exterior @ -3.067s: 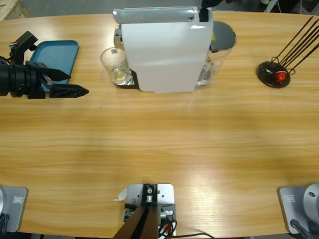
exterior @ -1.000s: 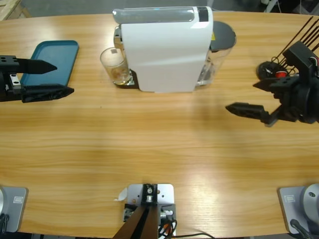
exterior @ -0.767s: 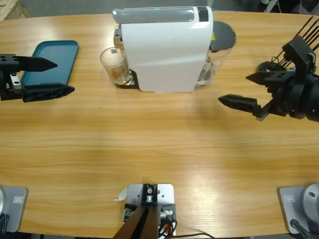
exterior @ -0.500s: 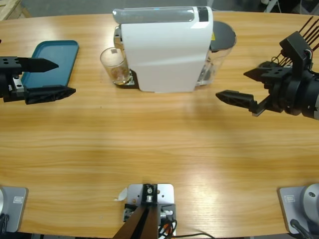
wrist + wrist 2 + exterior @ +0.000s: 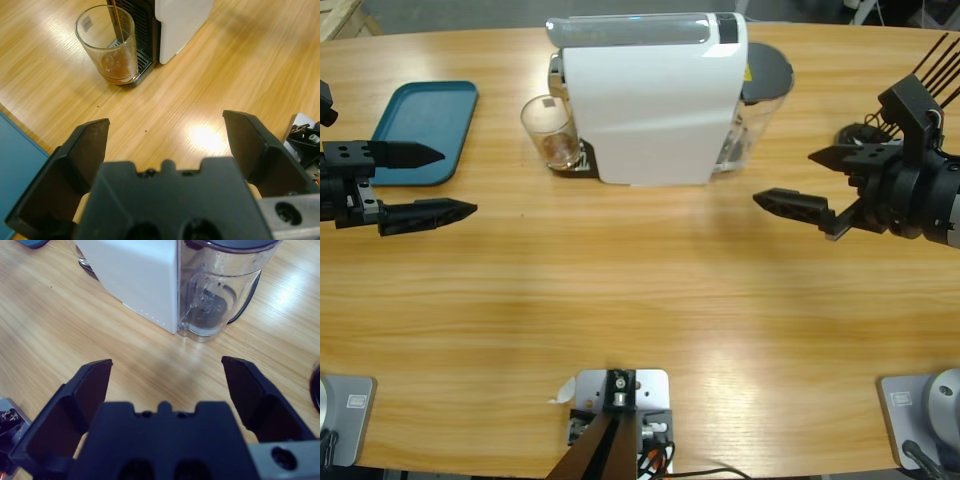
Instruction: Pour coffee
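Coffee machine (image 5: 650, 100), white, stands at the back centre of the worktop (image 5: 640, 300). A clear glass (image 5: 549, 132) sits on the drip grille at its left end. The coffee (image 5: 116, 71) is a shallow brown layer in the bottom of the glass; in the left wrist view a thin brown stream (image 5: 117, 22) runs down into it from above.

Left end effector (image 5: 425, 182) is at the left edge of the high view, jaws spread wide, nothing between them. It points toward the machine, well apart from the glass. Its upper jaw lies over the near edge of the blue tray (image 5: 425, 125), which sits at the back left of the worktop.

Right end effector (image 5: 810, 180) comes in from the right edge, jaws also wide and holding nothing. It points at the machine's right end, where the clear water tank (image 5: 222, 287) with a grey lid (image 5: 768, 72) is mounted. It is near the tank and not touching it.

A black stand (image 5: 868, 150) with thin dark rods and an orange-red capsule (image 5: 885, 152) at its base sits at the back right, just behind the right arm.
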Robot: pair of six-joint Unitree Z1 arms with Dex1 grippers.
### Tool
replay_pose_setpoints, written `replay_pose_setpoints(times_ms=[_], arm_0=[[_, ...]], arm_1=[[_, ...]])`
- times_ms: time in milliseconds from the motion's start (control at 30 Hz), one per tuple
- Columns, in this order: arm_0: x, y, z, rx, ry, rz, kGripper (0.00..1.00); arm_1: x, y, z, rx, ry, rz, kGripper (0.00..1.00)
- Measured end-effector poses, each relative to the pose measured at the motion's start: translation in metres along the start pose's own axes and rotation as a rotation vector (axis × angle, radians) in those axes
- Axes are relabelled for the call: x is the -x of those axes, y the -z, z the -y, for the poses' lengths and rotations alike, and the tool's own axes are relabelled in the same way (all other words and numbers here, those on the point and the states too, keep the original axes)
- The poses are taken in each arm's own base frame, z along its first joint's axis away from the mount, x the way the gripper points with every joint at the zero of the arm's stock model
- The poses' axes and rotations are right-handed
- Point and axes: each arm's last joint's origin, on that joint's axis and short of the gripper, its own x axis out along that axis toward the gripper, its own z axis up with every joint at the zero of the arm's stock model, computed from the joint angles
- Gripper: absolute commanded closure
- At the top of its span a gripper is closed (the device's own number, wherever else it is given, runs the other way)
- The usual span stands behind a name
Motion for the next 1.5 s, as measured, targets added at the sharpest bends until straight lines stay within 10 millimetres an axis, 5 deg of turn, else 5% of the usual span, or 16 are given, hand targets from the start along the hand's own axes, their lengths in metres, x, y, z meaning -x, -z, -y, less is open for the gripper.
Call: replay_pose_setpoints(times_ms=[1500], arm_0=[[-0.014, 0.005, 0.000, -0.020, -0.036, -0.048, 0.004]], arm_1=[[-0.016, 0.004, 0.000, 0.004, 0.011, -0.072, 0.000]])
